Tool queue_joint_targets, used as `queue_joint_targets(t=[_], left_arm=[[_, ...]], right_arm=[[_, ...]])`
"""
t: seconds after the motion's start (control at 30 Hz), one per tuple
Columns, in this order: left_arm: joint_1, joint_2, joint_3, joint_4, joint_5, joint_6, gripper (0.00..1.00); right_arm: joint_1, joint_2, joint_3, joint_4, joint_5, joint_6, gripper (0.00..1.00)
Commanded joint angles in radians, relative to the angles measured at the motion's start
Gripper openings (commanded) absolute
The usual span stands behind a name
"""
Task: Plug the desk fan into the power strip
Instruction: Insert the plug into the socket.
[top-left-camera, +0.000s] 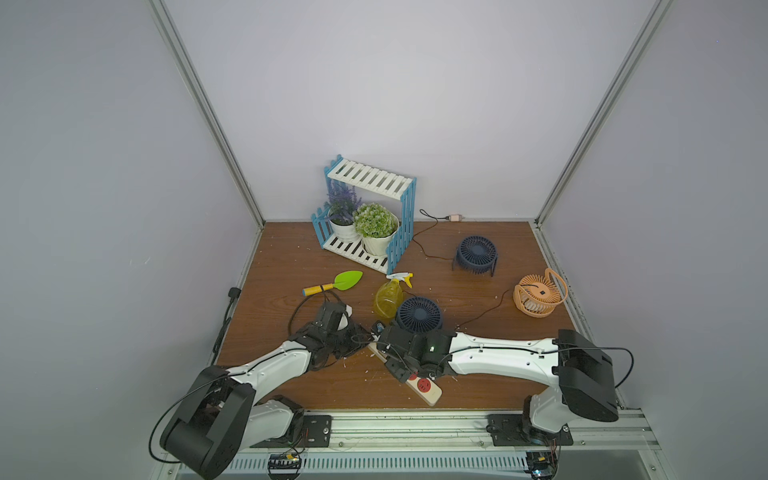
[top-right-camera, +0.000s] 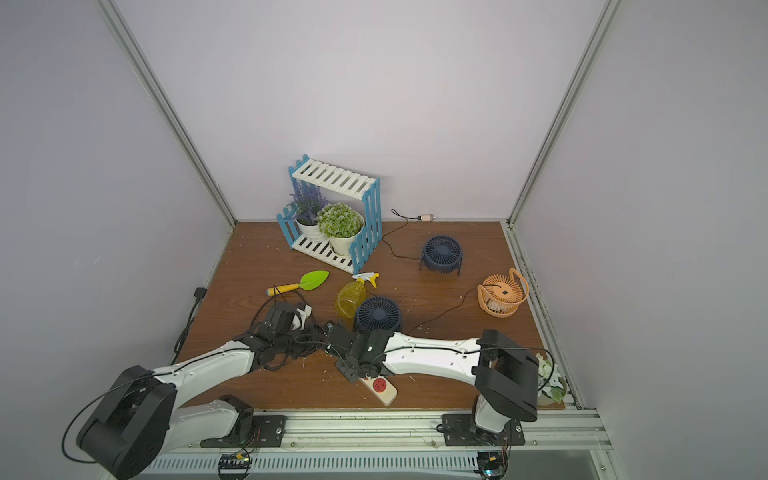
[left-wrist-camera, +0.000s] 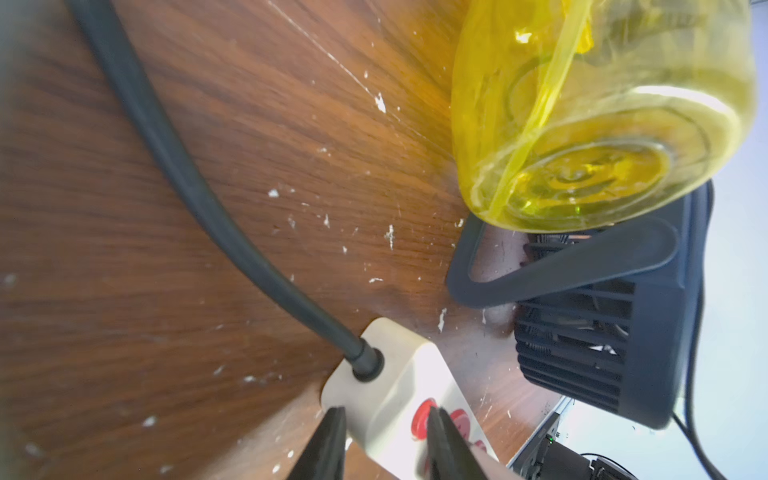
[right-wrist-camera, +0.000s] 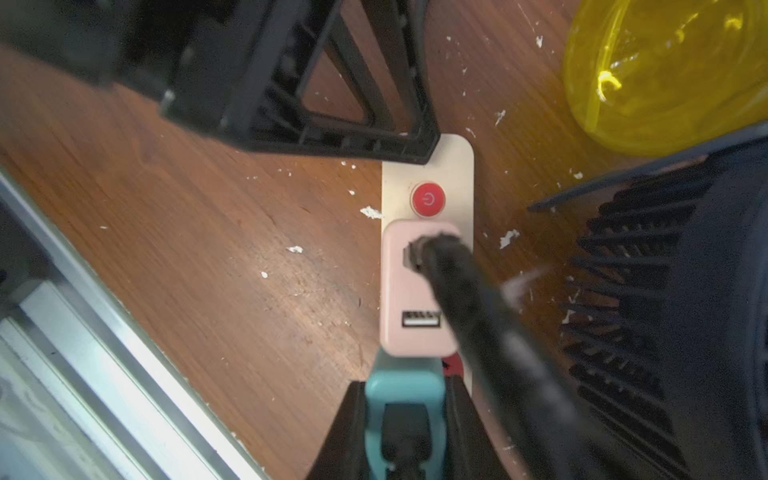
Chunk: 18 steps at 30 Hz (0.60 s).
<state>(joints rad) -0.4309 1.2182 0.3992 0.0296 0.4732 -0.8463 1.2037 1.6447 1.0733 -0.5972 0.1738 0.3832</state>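
Observation:
The cream power strip lies slanted near the table's front, and my arms cover most of it. My left gripper is shut on the strip's cord end, beside the red button. My right gripper is shut on a teal grip piece joined to a pink plug adapter. That adapter sits over the strip just past the button, with a black cable in it. How deep its pins sit is hidden. A dark blue desk fan stands right behind the strip.
A yellow spray bottle lies against the near fan. A second blue fan and an orange fan stand further right. Further back are a green trowel and the plant shelf. Cables trail across the table.

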Motion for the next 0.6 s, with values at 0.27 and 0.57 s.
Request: queue_joint_targets(t=[0.27, 0.57], left_arm=[[0.011, 0.009, -0.021, 0.015, 0.008, 0.007, 0.36], [0.011, 0.04, -0.025, 0.061, 0.04, 0.017, 0.36]], right_arm=[[0.005, 0.244, -0.143, -0.176, -0.029, 0.031, 0.0], [-0.016, 0.14, -0.23, -0.195, -0.029, 0.117, 0.0]])
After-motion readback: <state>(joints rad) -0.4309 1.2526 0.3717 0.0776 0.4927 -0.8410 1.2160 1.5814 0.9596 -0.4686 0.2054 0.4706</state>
